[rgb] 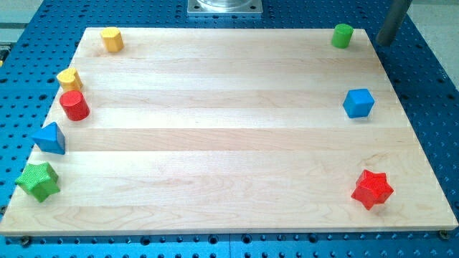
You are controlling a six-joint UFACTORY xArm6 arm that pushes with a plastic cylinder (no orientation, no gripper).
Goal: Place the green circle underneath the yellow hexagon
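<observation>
The green circle (343,34) stands at the board's top right corner. The yellow hexagon (111,39) stands at the board's top left corner, far across from it. My tip (385,41) is at the view's top right, just right of the green circle and apart from it, at or just past the board's right edge. The rod rises out of the view's top.
A yellow heart-like block (69,78), a red circle (74,105), a blue triangle (50,137) and a green star (37,180) line the wooden board's (229,129) left edge. A blue cube (358,102) and a red star (372,188) sit on the right side.
</observation>
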